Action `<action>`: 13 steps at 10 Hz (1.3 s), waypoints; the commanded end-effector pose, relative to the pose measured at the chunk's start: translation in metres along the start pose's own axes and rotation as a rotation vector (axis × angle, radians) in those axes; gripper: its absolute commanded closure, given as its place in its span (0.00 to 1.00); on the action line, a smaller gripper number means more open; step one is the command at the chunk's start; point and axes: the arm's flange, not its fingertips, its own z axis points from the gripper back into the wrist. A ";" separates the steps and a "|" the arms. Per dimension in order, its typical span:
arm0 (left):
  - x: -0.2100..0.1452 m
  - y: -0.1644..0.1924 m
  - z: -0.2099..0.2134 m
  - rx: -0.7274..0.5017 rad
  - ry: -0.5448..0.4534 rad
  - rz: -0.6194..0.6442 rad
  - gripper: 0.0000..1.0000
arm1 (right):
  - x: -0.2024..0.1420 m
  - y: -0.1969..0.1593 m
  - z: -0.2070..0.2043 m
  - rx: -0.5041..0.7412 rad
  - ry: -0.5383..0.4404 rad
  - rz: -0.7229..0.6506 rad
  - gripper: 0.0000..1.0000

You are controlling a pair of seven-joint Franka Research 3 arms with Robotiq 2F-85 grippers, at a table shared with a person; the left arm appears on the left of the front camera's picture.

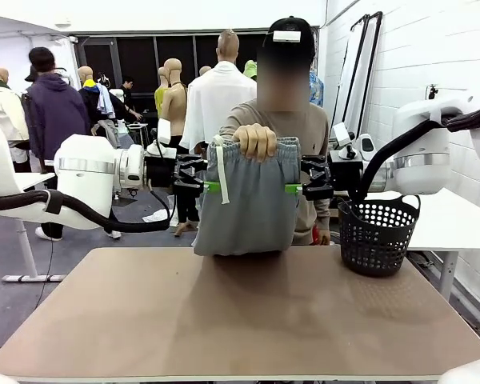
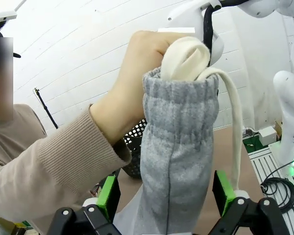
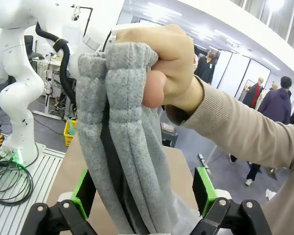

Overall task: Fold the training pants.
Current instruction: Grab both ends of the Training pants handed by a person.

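Note:
The training pants (image 1: 244, 210) are a folded bundle of light-grey fabric hanging over the table's far edge. A person's hand (image 1: 256, 142) grips them by the waistband, and a white drawstring (image 1: 220, 172) dangles at the left. My left gripper (image 1: 205, 186) reaches the bundle's left edge and my right gripper (image 1: 301, 190) its right edge. In the left wrist view the pants (image 2: 179, 161) hang between the open green pads (image 2: 108, 193) of the left gripper (image 2: 166, 196), with gaps on both sides. In the right wrist view the right gripper (image 3: 143, 193) likewise stands open around the pants (image 3: 122, 161).
A black perforated basket (image 1: 378, 234) stands at the table's far right edge, just below my right arm. The brown table (image 1: 240, 320) stretches toward me. The person stands right behind the pants; other people are farther back.

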 end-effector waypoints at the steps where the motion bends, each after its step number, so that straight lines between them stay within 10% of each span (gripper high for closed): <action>1: -0.001 -0.005 -0.012 0.025 -0.030 -0.027 0.00 | 0.000 -0.009 -0.008 -0.001 -0.024 0.012 0.00; 6: -0.001 -0.009 -0.022 0.022 -0.043 -0.028 0.00 | -0.003 -0.012 -0.012 0.011 -0.047 -0.010 0.06; 11: -0.003 -0.007 -0.024 0.026 -0.053 0.002 0.91 | -0.003 -0.015 -0.012 0.013 -0.068 -0.031 1.00; 13: -0.004 -0.007 -0.024 0.037 -0.057 0.021 1.00 | -0.003 -0.016 -0.012 0.024 -0.072 -0.052 1.00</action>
